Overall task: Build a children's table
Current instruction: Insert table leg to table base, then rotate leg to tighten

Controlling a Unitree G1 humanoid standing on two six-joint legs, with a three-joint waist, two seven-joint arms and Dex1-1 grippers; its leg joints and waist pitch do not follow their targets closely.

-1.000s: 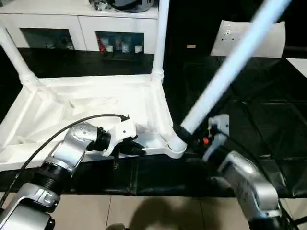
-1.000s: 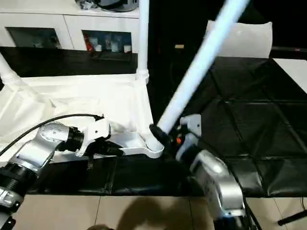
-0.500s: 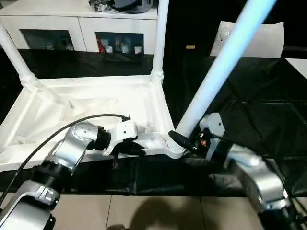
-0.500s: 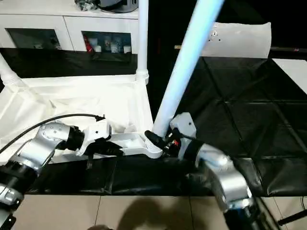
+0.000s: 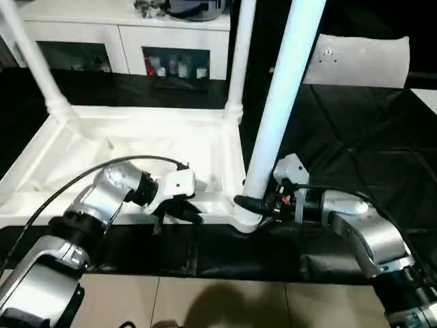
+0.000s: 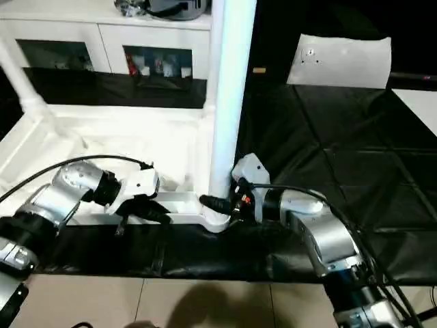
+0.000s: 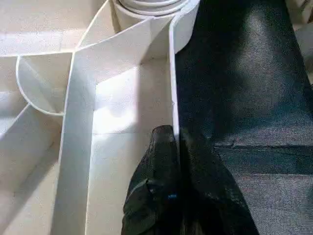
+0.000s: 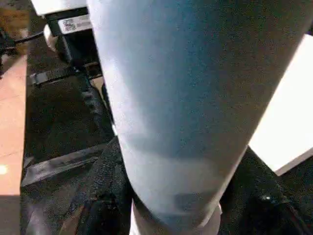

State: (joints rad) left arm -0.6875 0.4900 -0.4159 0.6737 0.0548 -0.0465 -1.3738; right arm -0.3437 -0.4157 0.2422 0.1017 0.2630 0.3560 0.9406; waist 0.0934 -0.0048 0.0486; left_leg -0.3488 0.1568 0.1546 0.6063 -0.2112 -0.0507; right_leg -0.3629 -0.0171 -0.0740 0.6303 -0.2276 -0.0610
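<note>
Here the top (image 5: 136, 147) lies upside down, ribbed underside up, on the black-covered worktop (image 5: 355, 137), its near rim along the worktop's near edge. Two legs (image 5: 235, 61) stand upright in the far corner sockets. A third leg (image 5: 280, 102) stands almost upright with its foot in the near right corner socket (image 5: 244, 217). The right hand (image 5: 254, 203) grasps this leg just above the socket, one black finger on each side, as the right wrist view confirms. The left hand (image 7: 173, 147) is clenched on the top's thin near rim, close beside that socket, steadying it. Judged from its hollow moulded look, the plastic is probably light, fairly stiff and smooth, so a tube could slip in a loose grip. A long leg levers strongly on its socket; a low hold near the foot seems best for pressing it home. The rim is thin and may flex, so the ribbed corner is likely the firmer place to brace.
</note>
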